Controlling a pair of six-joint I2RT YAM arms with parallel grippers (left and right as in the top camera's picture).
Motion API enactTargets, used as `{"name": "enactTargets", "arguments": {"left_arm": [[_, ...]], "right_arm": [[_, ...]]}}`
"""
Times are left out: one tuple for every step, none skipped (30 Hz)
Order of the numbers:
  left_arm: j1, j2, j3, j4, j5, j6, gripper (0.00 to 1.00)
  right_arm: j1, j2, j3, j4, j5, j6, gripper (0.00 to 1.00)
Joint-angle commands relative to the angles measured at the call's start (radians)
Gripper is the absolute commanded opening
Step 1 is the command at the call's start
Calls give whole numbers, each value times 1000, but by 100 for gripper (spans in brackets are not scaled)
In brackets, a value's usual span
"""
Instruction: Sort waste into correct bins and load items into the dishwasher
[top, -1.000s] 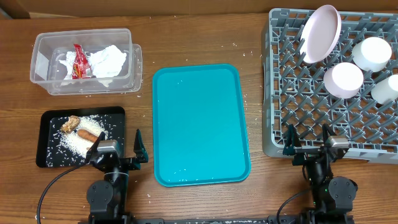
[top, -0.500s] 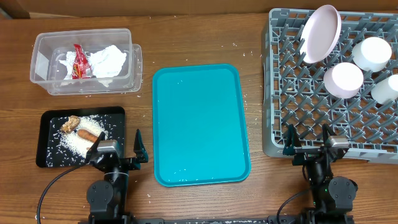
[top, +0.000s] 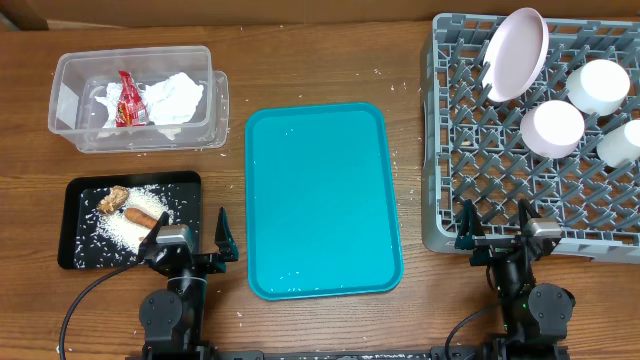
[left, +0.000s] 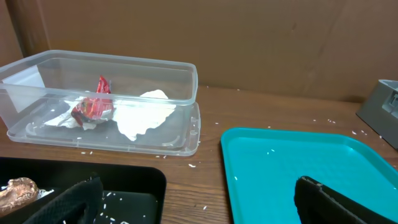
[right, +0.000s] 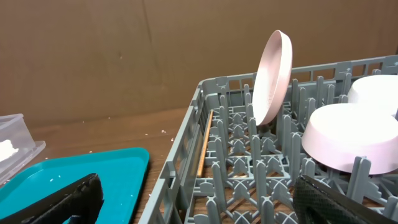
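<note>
Rack (top: 470, 150) holding one plate (top: 515, 55), two bowls (top: 552, 128), one cup (top: 620, 143)

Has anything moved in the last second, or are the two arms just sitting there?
Nothing visibly changed. The left gripper and right gripper sit open and empty at the table's near edge, as before. The red wrapper and tissue lie in the clear tub, the carrot in the black tray, and the plate stands in the grey rack.
</note>
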Motion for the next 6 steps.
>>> {"name": "enactTargets", "arguments": {"left_arm": [[2, -11, -5, 1, -11, 19, 100], [2, -11, -5, 1, -11, 19, 100], [2, -11, -5, 1, -11, 19, 100], [2, -11, -5, 1, -11, 19, 100], [2, -11, -5, 1, -11, 19, 100], [2, -11, -5, 1, -11, 19, 100]], "right_arm": [[-4, -10, -10, 5, 10, 3, 100], [-4, -10, -10, 5, 10, 3, 100], [-4, -10, -10, 5, 10, 3, 100], [-4, -10, -10, 5, 10, 3, 100], [-4, -10, -10, 5, 10, 3, 100], [-4, -10, -10, 5, 10, 3, 100]]}}
